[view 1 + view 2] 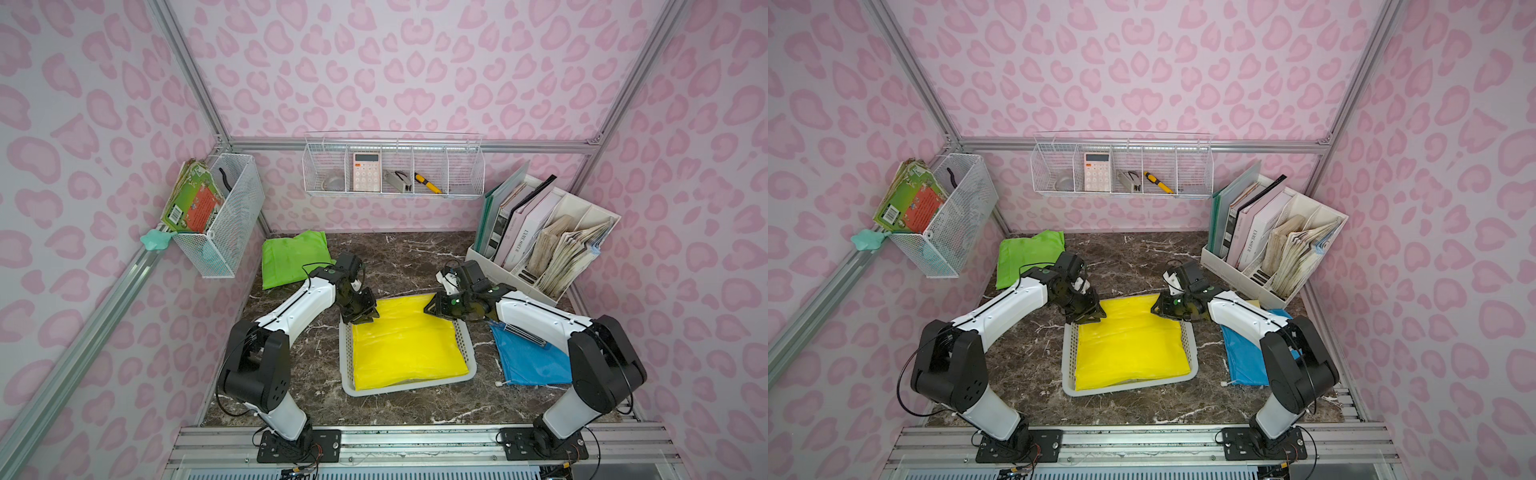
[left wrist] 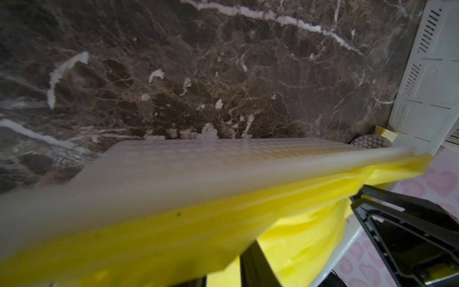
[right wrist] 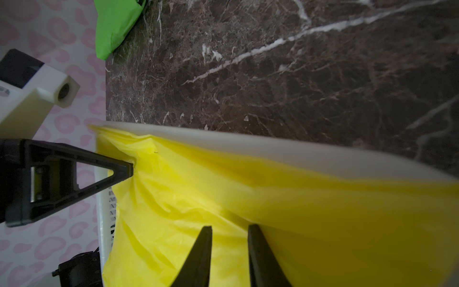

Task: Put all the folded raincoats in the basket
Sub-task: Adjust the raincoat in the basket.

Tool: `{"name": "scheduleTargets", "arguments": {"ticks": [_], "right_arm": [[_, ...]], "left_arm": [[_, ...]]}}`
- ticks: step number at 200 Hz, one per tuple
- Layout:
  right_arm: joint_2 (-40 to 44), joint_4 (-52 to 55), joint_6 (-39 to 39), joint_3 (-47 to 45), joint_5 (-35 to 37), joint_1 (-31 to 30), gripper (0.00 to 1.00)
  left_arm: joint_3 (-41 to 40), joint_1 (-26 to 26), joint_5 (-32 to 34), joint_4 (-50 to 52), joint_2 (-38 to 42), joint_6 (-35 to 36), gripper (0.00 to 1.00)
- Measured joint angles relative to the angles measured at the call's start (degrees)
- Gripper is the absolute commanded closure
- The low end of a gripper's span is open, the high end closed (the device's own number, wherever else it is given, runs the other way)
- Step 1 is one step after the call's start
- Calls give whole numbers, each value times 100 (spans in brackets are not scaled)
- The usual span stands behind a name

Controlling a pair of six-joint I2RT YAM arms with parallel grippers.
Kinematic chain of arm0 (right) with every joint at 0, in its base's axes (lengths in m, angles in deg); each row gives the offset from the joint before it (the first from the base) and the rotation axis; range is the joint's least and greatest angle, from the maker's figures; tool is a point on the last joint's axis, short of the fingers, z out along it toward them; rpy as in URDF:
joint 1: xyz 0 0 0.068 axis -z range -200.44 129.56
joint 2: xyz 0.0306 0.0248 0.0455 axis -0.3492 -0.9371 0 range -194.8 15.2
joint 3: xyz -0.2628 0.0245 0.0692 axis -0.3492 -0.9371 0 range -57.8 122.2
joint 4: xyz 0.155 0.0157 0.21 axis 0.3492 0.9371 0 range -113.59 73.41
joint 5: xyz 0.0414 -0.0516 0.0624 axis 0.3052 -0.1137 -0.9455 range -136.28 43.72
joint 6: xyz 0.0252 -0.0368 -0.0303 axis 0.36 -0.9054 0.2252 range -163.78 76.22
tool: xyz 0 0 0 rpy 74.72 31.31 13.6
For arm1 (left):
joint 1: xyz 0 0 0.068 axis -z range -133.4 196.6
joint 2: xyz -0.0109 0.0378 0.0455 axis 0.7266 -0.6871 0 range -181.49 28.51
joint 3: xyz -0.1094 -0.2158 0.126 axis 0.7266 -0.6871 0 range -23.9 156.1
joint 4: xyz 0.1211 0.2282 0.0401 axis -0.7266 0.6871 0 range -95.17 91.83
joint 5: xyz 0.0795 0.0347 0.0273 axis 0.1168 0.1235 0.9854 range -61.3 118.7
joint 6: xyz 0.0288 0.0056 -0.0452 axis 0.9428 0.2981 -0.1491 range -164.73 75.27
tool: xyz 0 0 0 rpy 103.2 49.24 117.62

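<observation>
We see the yellow raincoat [image 1: 405,345] lying in the basket [image 1: 345,357] at mid-table [image 1: 399,257], its far edge draped over the far rim. The left gripper [image 1: 365,318] pinches one far corner and the right gripper [image 1: 430,309] the other. A green raincoat [image 1: 291,257] lies far left, and a blue raincoat [image 1: 528,361] lies beside the basket.

Left tool [image 1: 365,318], right tool [image 1: 430,309], both low

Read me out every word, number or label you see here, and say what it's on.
No text reads clearly.
Pale book spine in the file organizer: lettering, too blurred to read.
Calculator in the wire rack: keys too small to read.
Green book in the mesh bin: barcode, print unreadable.
</observation>
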Motion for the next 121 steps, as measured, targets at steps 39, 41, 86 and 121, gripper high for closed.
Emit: {"name": "scheduleTargets", "arguments": {"ticks": [39,41,86,121], "right_arm": [[-203,96,-205,66,59,85,67],[-205,114,-219,79,59,83,67],[367,271,-509,256,11,-57,61],[960,260,-496,-264,-208,-236,63]], "left_arm": [[24,-79,345,286,105,70,71],[35,-81,374,308,109,81,71],[175,-79,260,509,577,138,68],[22,476,-267,343,1191,138,68]]}}
